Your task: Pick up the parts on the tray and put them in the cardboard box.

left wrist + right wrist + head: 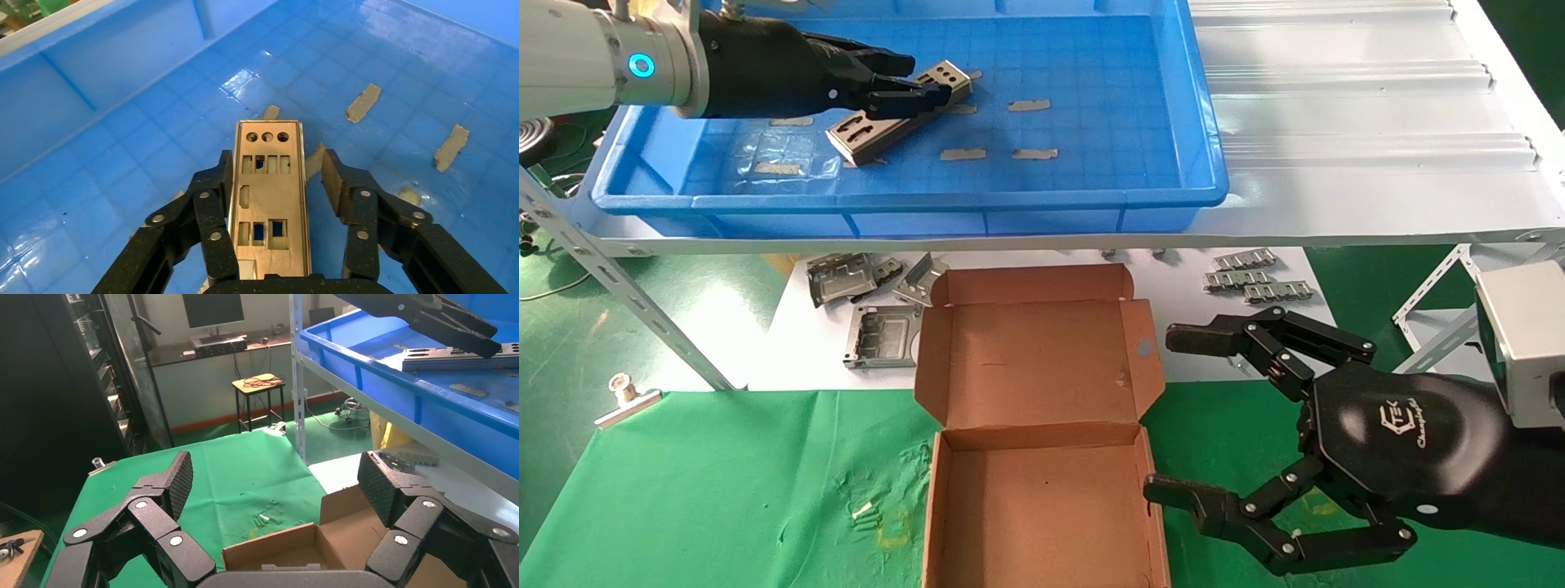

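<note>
A stack of long silver-grey plates with punched cutouts lies slantwise in the blue tray [911,198]. My left gripper [928,77] is over it with its fingers either side of the stack. In the left wrist view the stack [269,202] runs between the fingers. One finger [214,202] is against its edge and the other [352,202] stands a small gap away, so the gripper [275,162] is still closing. The cardboard box [1042,498] stands open and empty on the green cloth. My right gripper [1164,412] is open and empty beside the box's right side; in the right wrist view [274,471] it holds nothing.
Grey tape scraps [1029,104] are stuck on the tray floor. Squarish stamped pieces [842,279] and ridged strips [1250,278] lie on the white surface under the shelf. A slanted shelf upright [625,302] and a metal clip [625,396] are at the left.
</note>
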Robot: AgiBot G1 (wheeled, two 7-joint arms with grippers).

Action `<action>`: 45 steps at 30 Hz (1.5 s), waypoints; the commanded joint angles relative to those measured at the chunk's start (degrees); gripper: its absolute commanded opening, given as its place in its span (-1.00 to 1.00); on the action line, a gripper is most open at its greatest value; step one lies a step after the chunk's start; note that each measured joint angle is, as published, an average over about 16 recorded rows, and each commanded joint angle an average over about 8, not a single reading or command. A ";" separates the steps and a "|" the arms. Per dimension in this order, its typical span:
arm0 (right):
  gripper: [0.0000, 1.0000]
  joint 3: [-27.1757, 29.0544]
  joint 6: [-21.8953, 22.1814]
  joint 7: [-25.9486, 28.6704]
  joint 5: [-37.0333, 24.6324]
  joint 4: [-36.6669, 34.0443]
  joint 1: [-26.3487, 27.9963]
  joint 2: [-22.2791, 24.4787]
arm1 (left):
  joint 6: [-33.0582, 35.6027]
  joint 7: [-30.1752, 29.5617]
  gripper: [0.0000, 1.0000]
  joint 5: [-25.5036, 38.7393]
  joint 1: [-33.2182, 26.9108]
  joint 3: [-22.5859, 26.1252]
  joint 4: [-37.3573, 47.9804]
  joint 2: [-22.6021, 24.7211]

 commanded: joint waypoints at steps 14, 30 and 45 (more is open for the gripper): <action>1.00 0.00 0.00 0.00 0.00 0.00 0.00 0.00 | -0.28 0.11 -1.00 0.25 0.26 0.17 -0.08 -0.07; 1.00 0.00 0.00 0.00 0.00 0.00 0.00 0.00 | 1.73 1.34 1.00 -0.33 0.30 -0.23 -0.63 -0.39; 1.00 0.00 0.00 0.00 0.00 0.00 0.00 0.00 | 1.30 1.72 1.00 -0.67 0.11 -0.48 -0.45 -0.27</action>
